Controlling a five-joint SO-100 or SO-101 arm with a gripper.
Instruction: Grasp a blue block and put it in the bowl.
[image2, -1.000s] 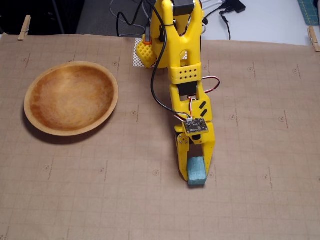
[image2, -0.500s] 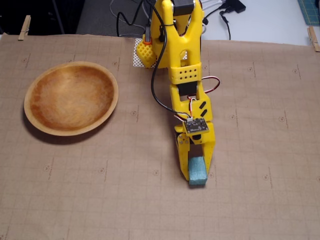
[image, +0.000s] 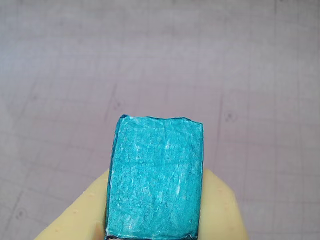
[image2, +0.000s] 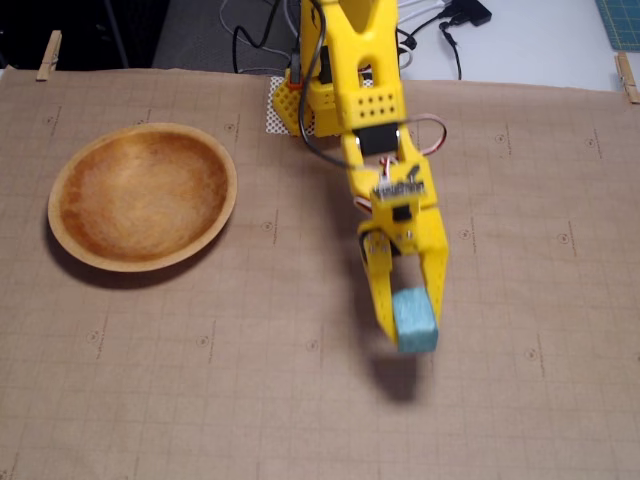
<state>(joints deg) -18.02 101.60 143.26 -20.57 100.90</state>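
Filling the lower middle of the wrist view, the block (image: 156, 177) sits clamped between two yellow fingers (image: 75, 217), one at its 9 o'clock side and one at its 3 o'clock side. Its teal face is rough and creased, with pale scuffs and ragged edges. Behind it lies a blurred gridded mat (image: 160, 55).

From the fixed view, the gripper (image2: 410, 325) hangs at about 5 o'clock from the picture's centre, closed on the block (image2: 414, 320), which shows as a light-blue cuboid between the fingertips. A dark shadow (image2: 398, 378) lies on the mat (image2: 200, 400) just at 6 o'clock of the block, apart from it, so the block is held clear of the surface. The yellow arm (image2: 355, 80) runs from the gripper toward 12 o'clock, with wires along it.

At 9 o'clock of the arm, well apart from the gripper, stands the bowl (image2: 70, 240), round and orange-brown with a paler centre and light rim. Nothing lies inside it.
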